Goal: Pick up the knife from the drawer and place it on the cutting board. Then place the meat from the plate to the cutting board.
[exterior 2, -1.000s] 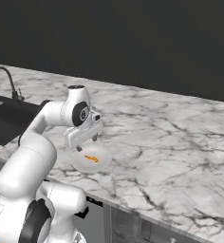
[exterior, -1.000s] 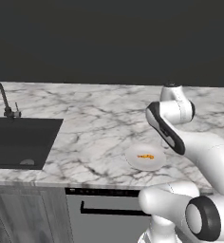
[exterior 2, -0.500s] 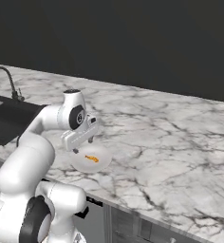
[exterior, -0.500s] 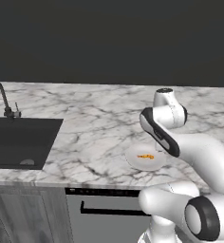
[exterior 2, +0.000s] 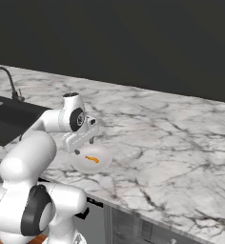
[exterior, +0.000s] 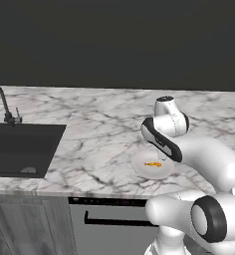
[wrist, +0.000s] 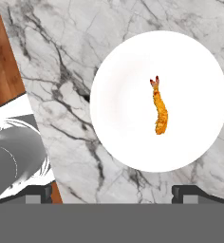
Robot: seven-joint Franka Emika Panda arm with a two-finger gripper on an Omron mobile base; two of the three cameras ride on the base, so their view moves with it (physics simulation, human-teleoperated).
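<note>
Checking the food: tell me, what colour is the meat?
Orange-yellow meat, reddish at one tip; clearest in the hand view.

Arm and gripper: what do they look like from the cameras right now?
The arm is glossy white with rounded, bulbous links and dark grey to black bands and discs at the joints. The gripper is a white block with small dark fingers, squarish at the tips. No cables are visible.

You have one white plate (wrist: 133, 102) on the marble bench (exterior: 89, 144), and one orange-yellow piece of meat (wrist: 160, 107) lying on it. There is one dark sink (exterior: 20, 149) set into the bench, with one black faucet (exterior: 4, 104) behind it. Below the bench edge you can count one dark bar handle (exterior: 114, 220).
</note>
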